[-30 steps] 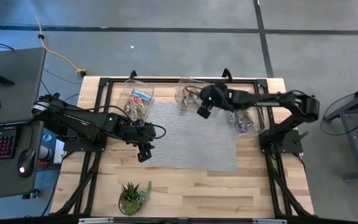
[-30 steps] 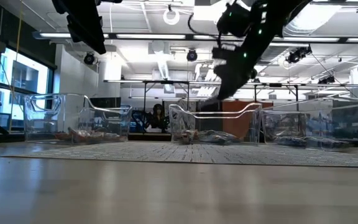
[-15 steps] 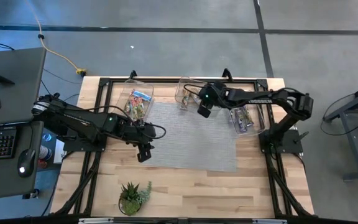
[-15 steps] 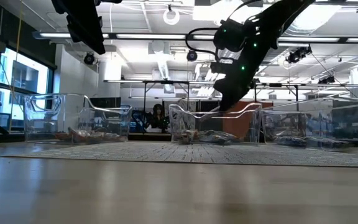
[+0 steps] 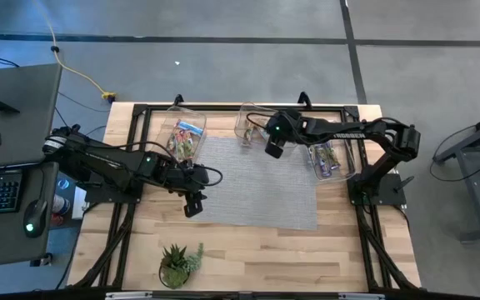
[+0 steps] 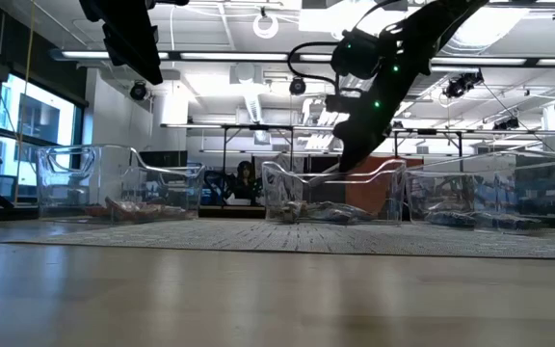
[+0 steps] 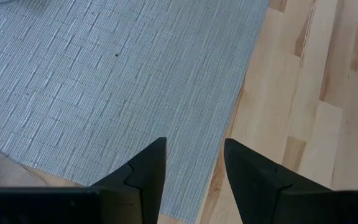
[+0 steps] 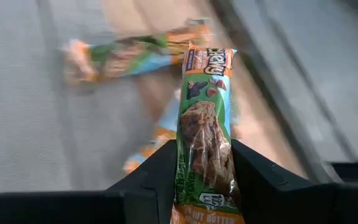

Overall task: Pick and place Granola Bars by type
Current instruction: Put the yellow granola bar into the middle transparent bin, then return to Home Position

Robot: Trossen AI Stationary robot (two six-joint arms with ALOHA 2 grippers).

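The grey woven mat (image 5: 261, 183) lies bare between the arms; three clear plastic tubs (image 5: 183, 137) line its far edge.

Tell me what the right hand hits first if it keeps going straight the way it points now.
Probably the green-orange wrapped granola bars lying in the clear plastic tub below; the right hand already grips one such bar. Depth is unclear.

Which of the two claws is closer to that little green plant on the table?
Left. The left gripper hangs over the mat's edge, a short way up-table from the potted plant. The right gripper is far across the table by the middle tub, holding a granola bar.
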